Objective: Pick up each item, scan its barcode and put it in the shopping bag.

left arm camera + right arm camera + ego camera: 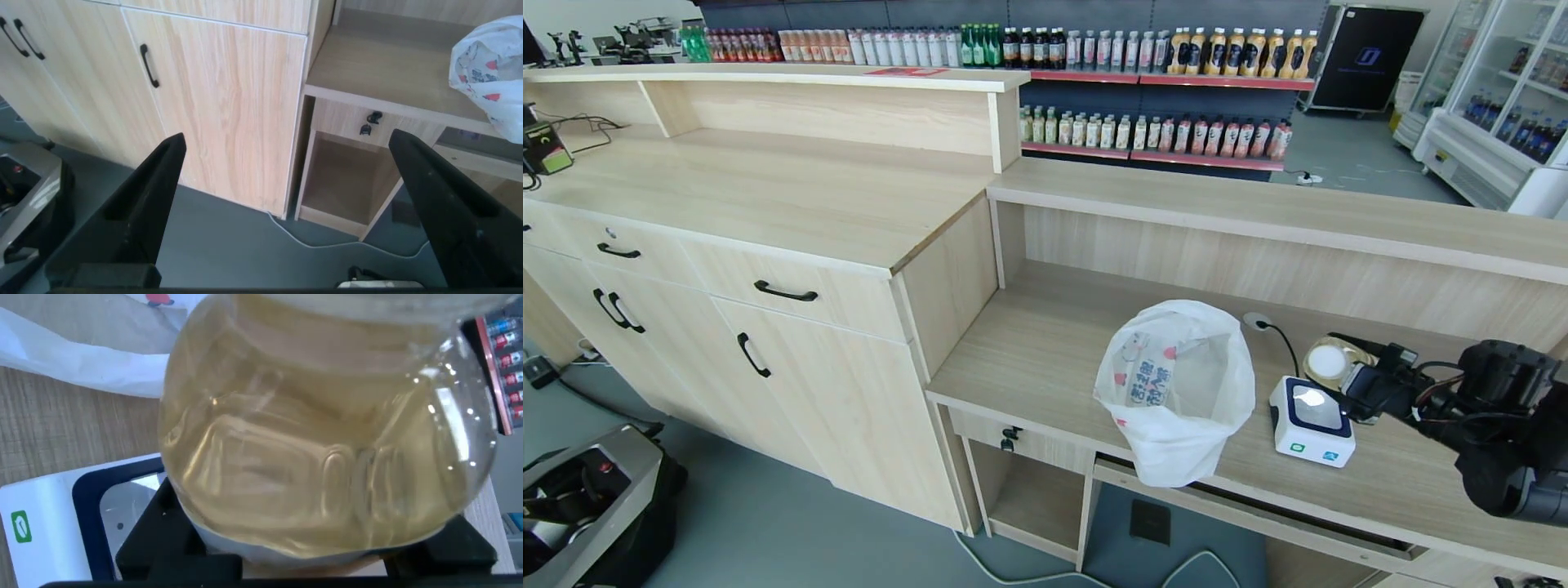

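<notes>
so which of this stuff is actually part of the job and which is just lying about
Job:
clear plastic bottle of yellowish drink
white barcode scanner
white plastic shopping bag

Lying about:
wooden cabinets with black handles
shelves of bottled drinks
glass-fronted fridge

**Print and signs, placed from my right claw (1342, 374)**

1. Shopping bag (1176, 392), just left of the claw: a block of dark characters on the side facing me, with small red figures around it. The plastic is creased and I cannot make the characters out.
2. Scanner (1311, 420), under and just beside the claw: a small green square sign on its white front edge, seemingly with a white symbol inside.
3. Bottle (1327, 359), gripped in the claw: no legible print on its clear wall.
4. Black case (1368, 57), far ahead of the claw: one blue emblem on its front.
5. Shelf bottles (1160, 51), far ahead: coloured label bands, print too small to read.
</notes>
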